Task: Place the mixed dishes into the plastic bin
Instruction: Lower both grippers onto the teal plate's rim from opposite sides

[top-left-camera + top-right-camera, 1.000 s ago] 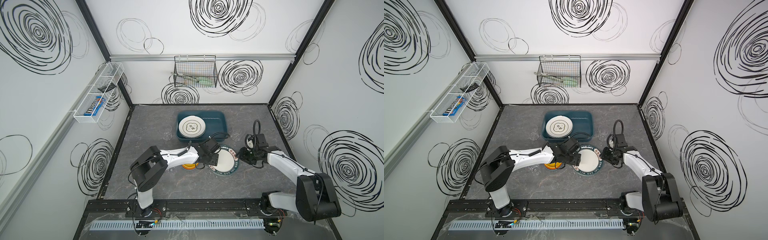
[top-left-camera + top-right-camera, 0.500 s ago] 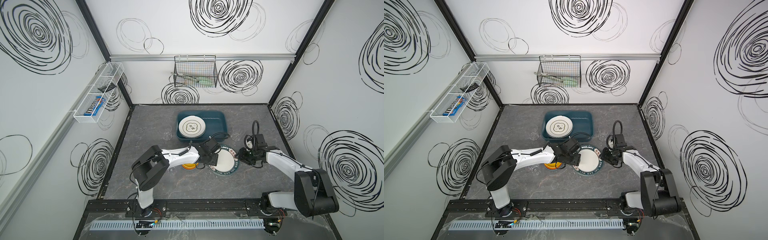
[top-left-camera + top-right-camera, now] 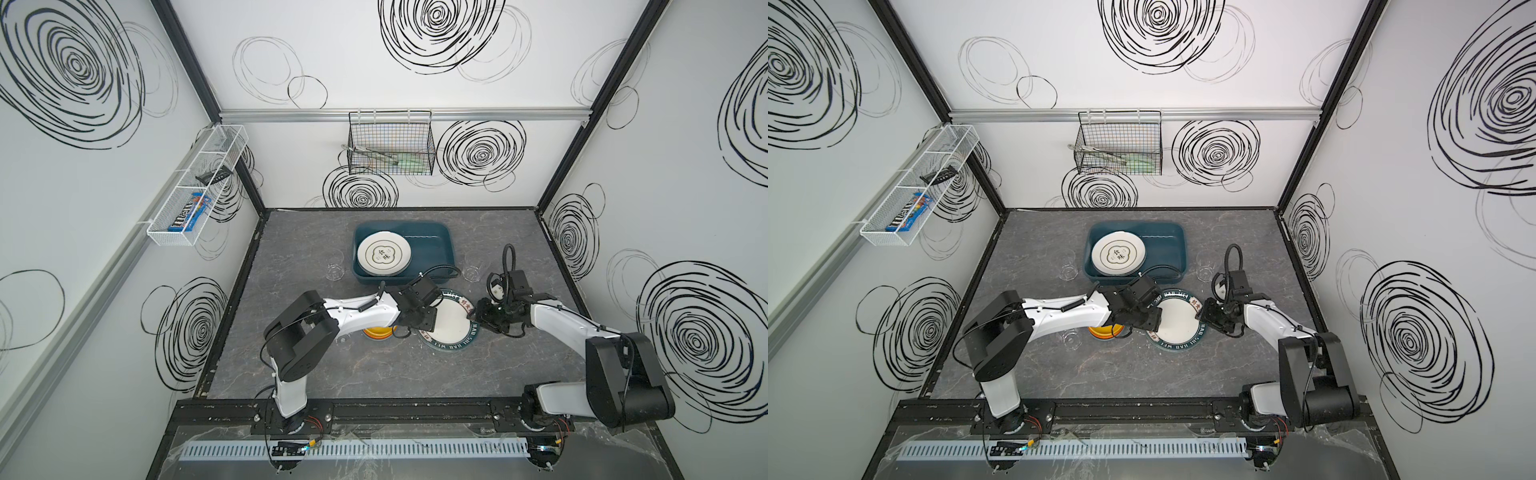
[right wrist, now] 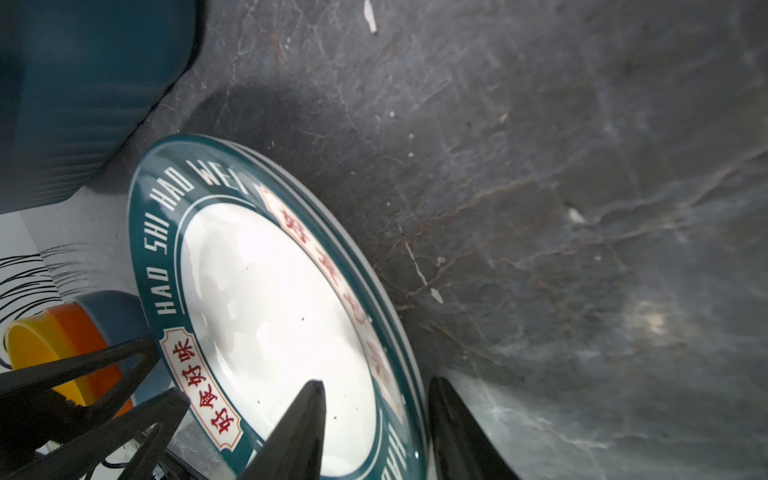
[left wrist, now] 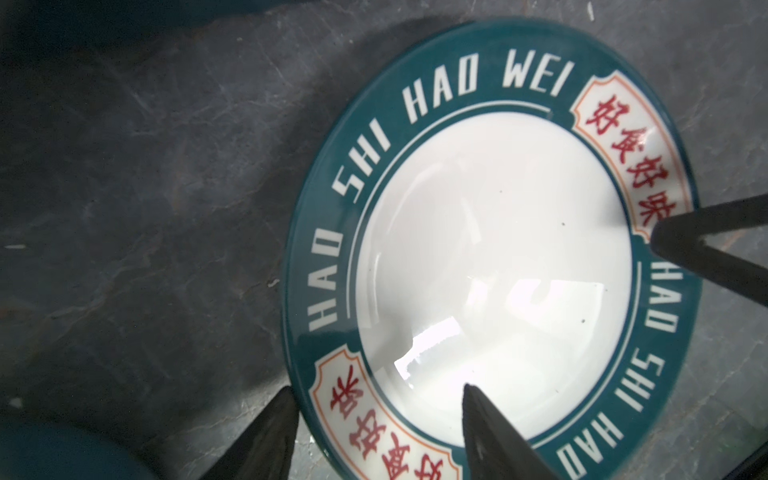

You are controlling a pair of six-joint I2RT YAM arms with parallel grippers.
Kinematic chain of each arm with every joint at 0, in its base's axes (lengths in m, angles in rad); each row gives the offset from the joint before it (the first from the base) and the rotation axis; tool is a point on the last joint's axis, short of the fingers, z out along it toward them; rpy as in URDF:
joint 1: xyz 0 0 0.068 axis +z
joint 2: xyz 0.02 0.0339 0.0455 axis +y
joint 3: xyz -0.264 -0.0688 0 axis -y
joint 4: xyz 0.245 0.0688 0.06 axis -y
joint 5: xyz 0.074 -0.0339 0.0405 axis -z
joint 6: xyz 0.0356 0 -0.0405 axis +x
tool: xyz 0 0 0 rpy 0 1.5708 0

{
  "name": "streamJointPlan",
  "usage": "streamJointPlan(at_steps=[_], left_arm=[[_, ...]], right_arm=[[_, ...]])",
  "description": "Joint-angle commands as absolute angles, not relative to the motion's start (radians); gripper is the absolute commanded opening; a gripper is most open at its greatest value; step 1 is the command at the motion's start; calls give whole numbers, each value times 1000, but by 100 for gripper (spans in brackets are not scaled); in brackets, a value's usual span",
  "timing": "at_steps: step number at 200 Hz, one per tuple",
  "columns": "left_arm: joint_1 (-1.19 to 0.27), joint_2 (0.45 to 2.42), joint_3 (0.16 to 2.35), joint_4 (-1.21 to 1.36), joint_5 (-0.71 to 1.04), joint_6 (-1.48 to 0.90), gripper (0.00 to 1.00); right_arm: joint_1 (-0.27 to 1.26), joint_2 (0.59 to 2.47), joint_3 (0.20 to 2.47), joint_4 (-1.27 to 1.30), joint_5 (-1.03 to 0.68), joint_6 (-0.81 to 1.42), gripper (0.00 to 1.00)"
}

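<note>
Straddling the teal-rim plate point(image 3: 451, 328) from both sides, that's me right now. My left pincer point(image 5: 376, 386) is spread: one tine outside the rim, one over the white well, neither pressing, so no hold there yet. My right pincer point(image 4: 376, 380) has the opp. edge between its tines, upper tine down on the lettered band. I judge it not yet clamped on the plate. The plate sits on the worktop point(image 3: 374, 374), just in front of the plastic bin point(image 3: 432, 253), not in it.

Progress, near to far:
- Nested bowls point(image 3: 376, 332), just beside the plate & partly under my left arm: not binned.
- Tumbler point(image 3: 1070, 338) by them: not binned.
- 2nd tumbler point(image 3: 334, 272) left of the bin and 3rd tumbler point(image 3: 471, 273) right of it: both on the worktop.
- Inside the bin I see only the white plate point(image 3: 384, 254), in its left half. Could be a stack, can't tell. The right half is bare.

So approx. one item is done; the teal-rim plate, bowls & 3 glasses are left.

Materials, same order:
- Teal-rim plate: glossy glaze w/ glare in the well, broad rim w/ white letters + red characters in cream panels. Prob. slick for a rim pinch.
- Bowls: round, yellow inside orange inside blue.
- Tumblers: clear, faceted, faint vs. the grey veined worktop.
- Bin: smooth dark-teal plastic, rectangular, rounded corners, low walls.
</note>
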State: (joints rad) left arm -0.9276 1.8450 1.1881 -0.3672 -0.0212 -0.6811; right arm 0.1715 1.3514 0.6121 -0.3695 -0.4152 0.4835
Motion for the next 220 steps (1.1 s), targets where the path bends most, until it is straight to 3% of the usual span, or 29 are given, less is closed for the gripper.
streamJointPlan(at_steps=[1,91,220], left_arm=[[-937,1861,1220,-342,-7,-686,66],[-955,1876,1238,-347,-1,-676,62],[-963,1879,1235,-352,8,-666,43]], right_arm=[[170,1355,601,-347,-443,466,46],[187,1368,598,-335,-474,459,46],[256,1391,609,-324,-474,452,45]])
